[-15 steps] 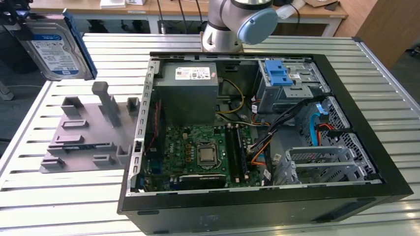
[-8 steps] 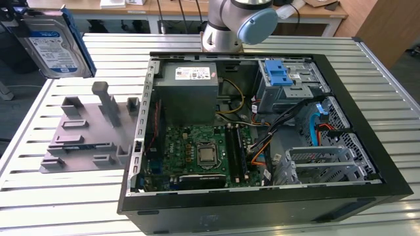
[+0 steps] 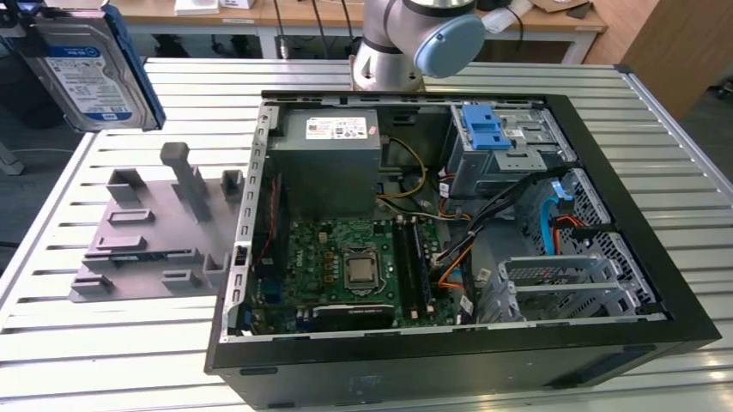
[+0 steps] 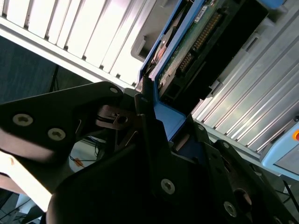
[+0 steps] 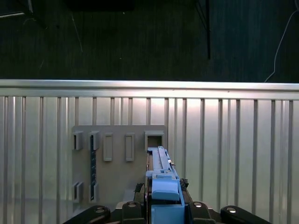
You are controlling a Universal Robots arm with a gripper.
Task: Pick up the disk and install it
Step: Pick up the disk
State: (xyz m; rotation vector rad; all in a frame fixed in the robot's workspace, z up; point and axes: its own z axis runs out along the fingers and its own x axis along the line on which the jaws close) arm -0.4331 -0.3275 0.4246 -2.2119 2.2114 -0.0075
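Aloft, one disk (image 3: pixel 86 69), one tool (image 5: pixel 164 209) clamping it

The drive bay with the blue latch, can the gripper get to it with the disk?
Probably yes. The gripper holds the disk above the table, the case lies open, and nothing covers the drive bay, though cables run close by.

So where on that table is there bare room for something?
Bare table between the grey holder and the near edge, and a strip along the computer case on the exterior view's right. Inside the case is crowded.
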